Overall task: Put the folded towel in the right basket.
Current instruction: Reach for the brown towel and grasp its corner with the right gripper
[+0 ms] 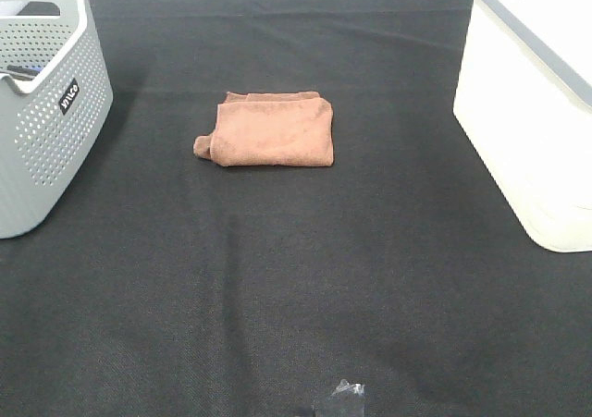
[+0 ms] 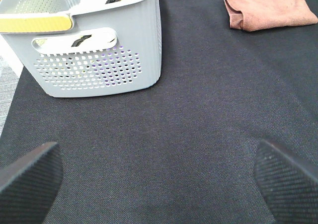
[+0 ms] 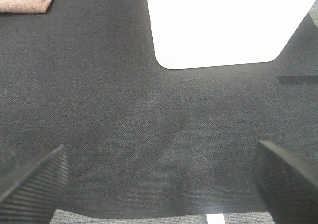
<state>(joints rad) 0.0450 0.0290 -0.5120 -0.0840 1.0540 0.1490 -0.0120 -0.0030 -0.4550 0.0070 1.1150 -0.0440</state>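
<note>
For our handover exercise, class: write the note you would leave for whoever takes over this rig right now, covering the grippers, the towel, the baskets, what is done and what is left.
Left gripper: open, empty, over bare cloth near the grey left basket.
Right gripper: open, empty, near the white right basket.
Folded towel: lying mid-table on the black cloth, between the baskets, touching neither.
Done: nothing yet; the towel is not grasped.
Left: pick up the towel, probably with the right arm, carry it across and release it inside the right basket.

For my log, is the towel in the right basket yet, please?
Out: the towel lies folded on the black mat, apart from the right basket.
</note>
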